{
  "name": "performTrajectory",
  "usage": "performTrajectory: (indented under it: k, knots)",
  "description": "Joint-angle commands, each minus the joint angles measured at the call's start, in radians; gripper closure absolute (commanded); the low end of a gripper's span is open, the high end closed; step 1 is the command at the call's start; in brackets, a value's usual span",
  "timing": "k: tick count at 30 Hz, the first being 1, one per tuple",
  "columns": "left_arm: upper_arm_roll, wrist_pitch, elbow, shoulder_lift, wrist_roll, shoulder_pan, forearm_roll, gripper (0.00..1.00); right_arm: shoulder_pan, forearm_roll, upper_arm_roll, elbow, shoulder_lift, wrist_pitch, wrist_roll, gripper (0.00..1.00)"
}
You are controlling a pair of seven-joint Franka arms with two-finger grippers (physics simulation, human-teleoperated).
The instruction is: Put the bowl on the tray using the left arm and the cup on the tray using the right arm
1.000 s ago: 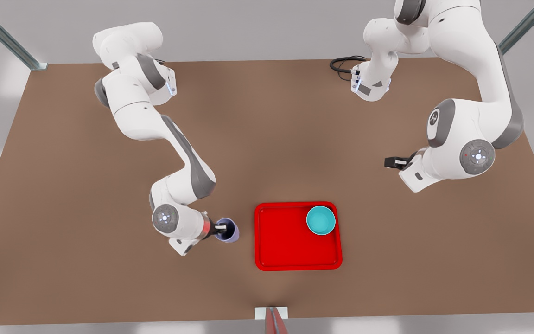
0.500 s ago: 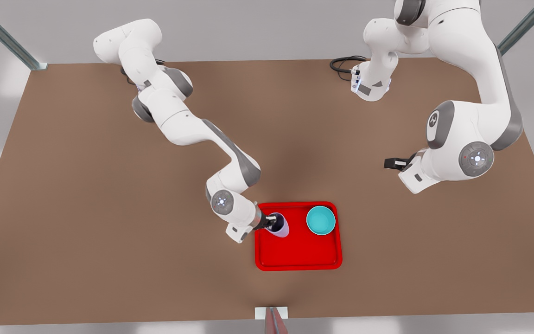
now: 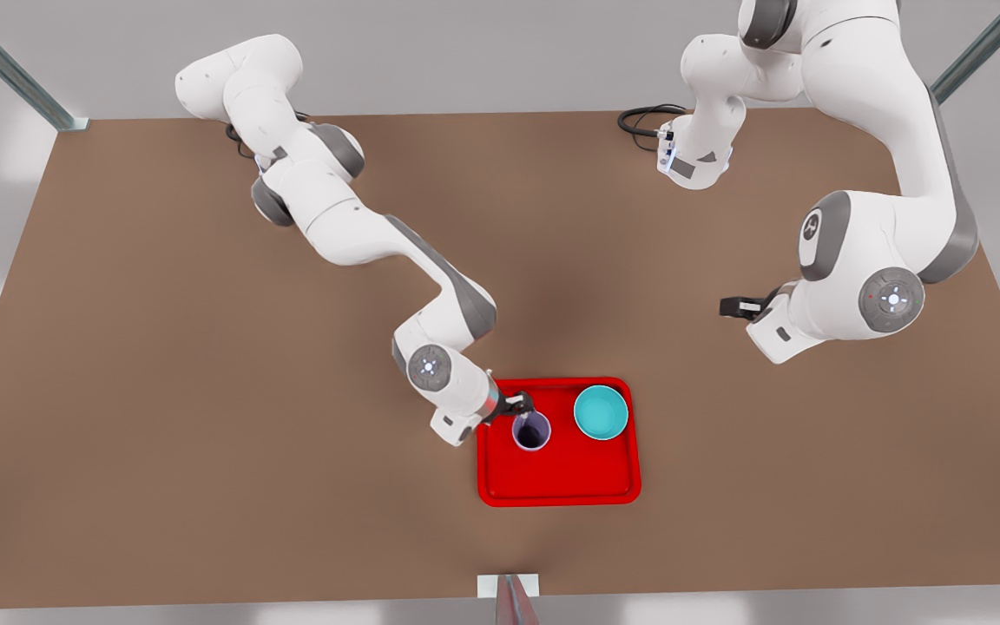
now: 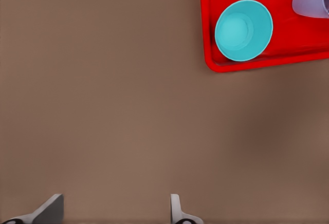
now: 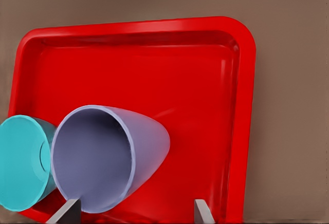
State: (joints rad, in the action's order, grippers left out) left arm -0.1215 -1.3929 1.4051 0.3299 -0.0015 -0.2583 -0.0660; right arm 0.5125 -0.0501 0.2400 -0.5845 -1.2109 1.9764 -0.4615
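The red tray [image 3: 569,473] lies near the table's front edge. On it stand the teal bowl [image 3: 601,412] in the far corner toward the front view's right and the lavender cup [image 3: 532,430], upright beside it. My right gripper [image 3: 522,404] hovers just behind the cup's rim, open; in the right wrist view its fingers [image 5: 201,211] are spread wide apart just past the cup [image 5: 110,157] and bowl [image 5: 20,162]. My left gripper [image 3: 730,305] waits raised at the front view's right, open, with bare table between its fingers [image 4: 49,209].
A black cable [image 3: 643,120] lies at the table's back by the base of the arm on the front view's right. A bracket [image 3: 509,586] sits at the front edge. Metal posts stand at the back corners.
My right arm carried the cup from the table at the front view's left onto the tray. The cup now stands upright and the right gripper has opened. The left arm has stayed put.
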Motion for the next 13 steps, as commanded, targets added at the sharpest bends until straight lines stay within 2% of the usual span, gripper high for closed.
performTrajectory:
  k: [1, 2, 3, 4, 5, 6, 7, 8, 9, 10, 13]
  knots:
    - [-0.001, 0.0, 0.0, 0.0, 0.0, 0.001, 0.0, 0.0, -0.003, 0.001, -0.008, 0.0, 0.014, -0.022, 0.0, 0.0]
    - [-0.001, 0.0, 0.0, 0.0, 0.0, 0.001, 0.0, 0.0, -0.022, 0.001, -0.028, -0.005, 0.094, -0.154, -0.051, 0.0]
    - [-0.001, 0.002, -0.006, 0.0, 0.0, 0.001, 0.0, 0.0, -0.043, 0.006, -0.106, -0.018, 0.18, -0.287, -0.071, 0.0]
    - [-0.001, 0.003, -0.014, 0.0, -0.006, -0.001, 0.0, 0.0, -0.119, 0.006, -0.154, -0.128, 0.33, -0.366, -0.072, 0.0]
    - [0.0, 0.003, -0.046, 0.003, -0.009, -0.001, 0.005, 0.0, -0.309, 0.009, -0.13, -0.497, 0.644, -0.361, -0.063, 0.0]
    - [0.0, 0.015, -0.07, 0.003, -0.009, -0.001, 0.009, 0.0, -0.414, 0.07, -0.107, -0.82, 0.903, -0.314, -0.049, 0.0]
    - [-0.001, 0.018, -0.077, 0.003, -0.011, -0.001, 0.011, 0.0, -0.457, 0.07, -0.117, -1.076, 1.087, -0.213, -0.013, 0.0]
    - [-0.001, 0.02, -0.077, 0.005, -0.011, 0.001, 0.022, 0.0, -0.509, 0.07, -0.157, -1.158, 1.107, -0.203, 0.191, 0.0]
    - [-0.021, 0.02, -0.077, 0.012, -0.009, 0.001, 0.019, 0.0, -0.512, 0.07, -0.182, -0.96, 0.978, -0.362, 0.239, 0.0]
    - [-0.023, 0.018, -0.077, 0.02, -0.009, 0.001, 0.018, 0.0, -0.514, 0.07, -0.182, -0.856, 0.914, -0.421, 0.239, 0.0]
    - [-0.023, 0.009, -0.077, 0.043, -0.009, 0.001, 0.02, 0.0, -0.528, 0.064, -0.18, -0.848, 0.906, -0.418, 0.288, 0.0]
